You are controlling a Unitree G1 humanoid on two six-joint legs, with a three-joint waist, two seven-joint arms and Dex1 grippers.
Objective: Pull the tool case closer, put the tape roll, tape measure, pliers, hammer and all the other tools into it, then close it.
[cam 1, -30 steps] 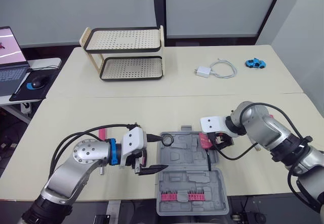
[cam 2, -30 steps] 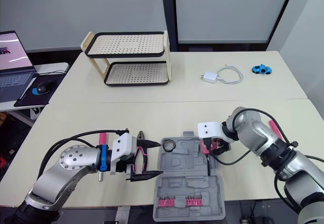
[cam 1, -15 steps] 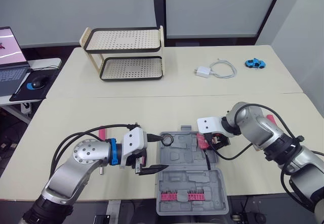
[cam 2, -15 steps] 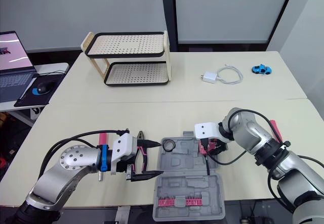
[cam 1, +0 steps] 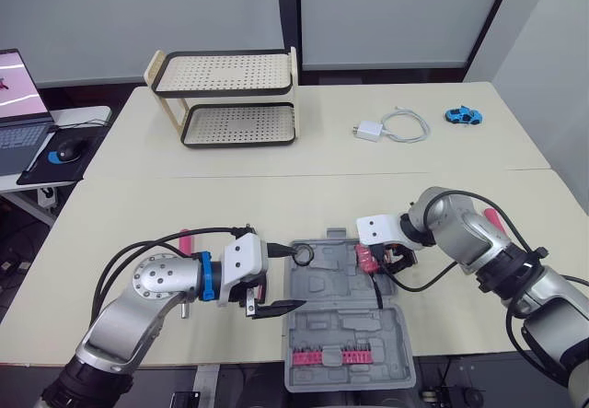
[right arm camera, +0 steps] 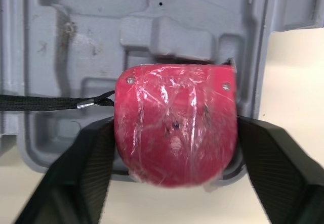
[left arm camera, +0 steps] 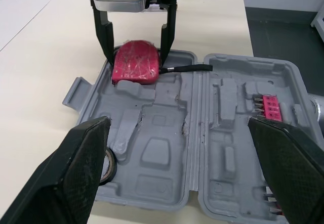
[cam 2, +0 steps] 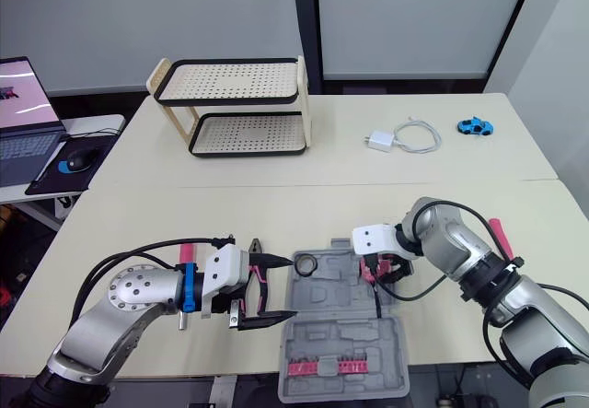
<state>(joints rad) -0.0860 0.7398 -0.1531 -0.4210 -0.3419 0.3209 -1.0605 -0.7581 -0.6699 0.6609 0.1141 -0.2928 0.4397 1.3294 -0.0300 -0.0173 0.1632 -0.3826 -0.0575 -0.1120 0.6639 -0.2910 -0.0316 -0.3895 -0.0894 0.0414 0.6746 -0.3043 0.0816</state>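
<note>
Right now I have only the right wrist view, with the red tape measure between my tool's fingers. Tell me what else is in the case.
Observer: The tape roll sits in the tool case's far left corner.
Operator: Report the left tool.
Observer: The left tool is open, hovering at the case's left edge.
Operator: Find the pliers.
Observer: The pliers lie outside the case, beside that edge.

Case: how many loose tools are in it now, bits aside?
2: tape roll in the far left corner; tape measure in the far right corner, between the fingers of the right gripper. None look hidden.
</note>
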